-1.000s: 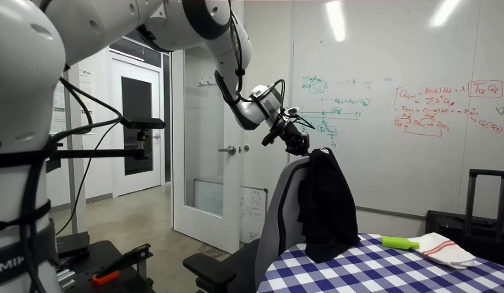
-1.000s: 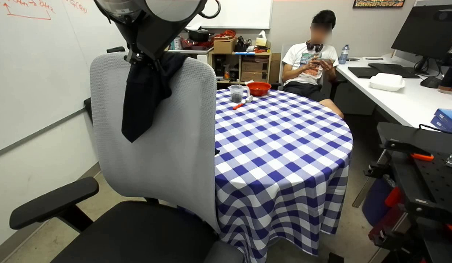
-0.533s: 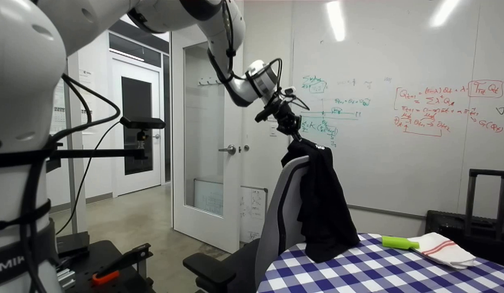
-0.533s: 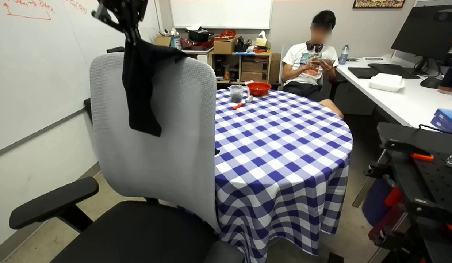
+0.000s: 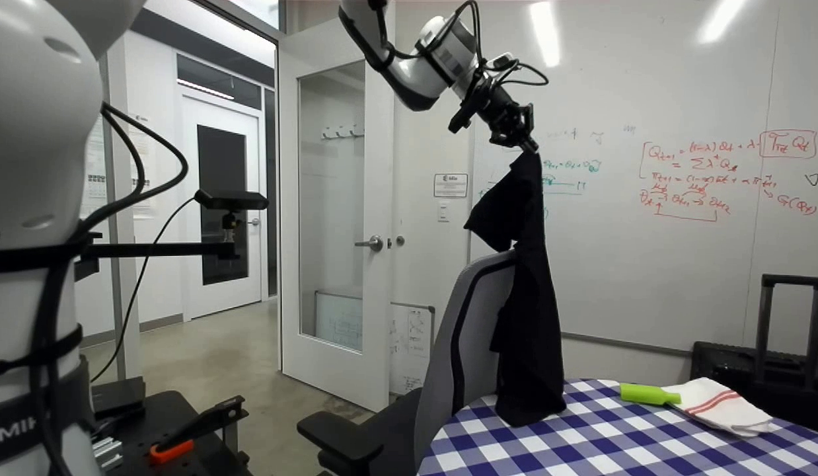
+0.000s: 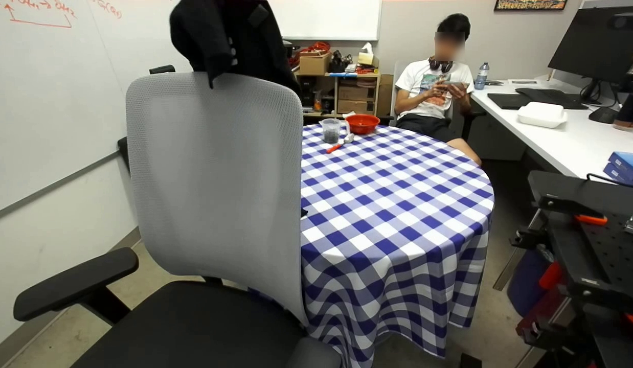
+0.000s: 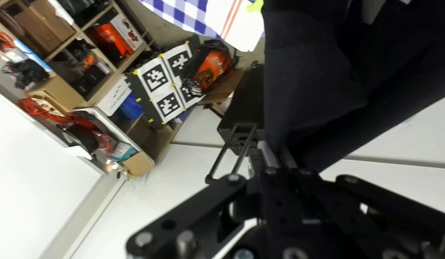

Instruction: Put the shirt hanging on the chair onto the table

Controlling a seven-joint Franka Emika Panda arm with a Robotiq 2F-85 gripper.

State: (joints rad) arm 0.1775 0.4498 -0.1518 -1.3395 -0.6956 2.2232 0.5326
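Observation:
My gripper is shut on the top of the black shirt, high above the chair's backrest. The shirt hangs down from the fingertips on the table side of the backrest, and its lower end reaches the table edge. A loose flap dangles close to the backrest top. In the wrist view the fingertips pinch the shirt. The shirt also shows in an exterior view, where the gripper is out of view. The grey chair stands against the checked table, which also shows in an exterior view.
A green object and a white striped towel lie on the table. A red bowl, a clear cup and a spoon are at its far side. A person sits beyond. A black case stands by the whiteboard.
My gripper has risen and, after a slight pull back, moved toward the table with the shirt. The shirt's part over the chair's seat side has been lifted off the backrest front.

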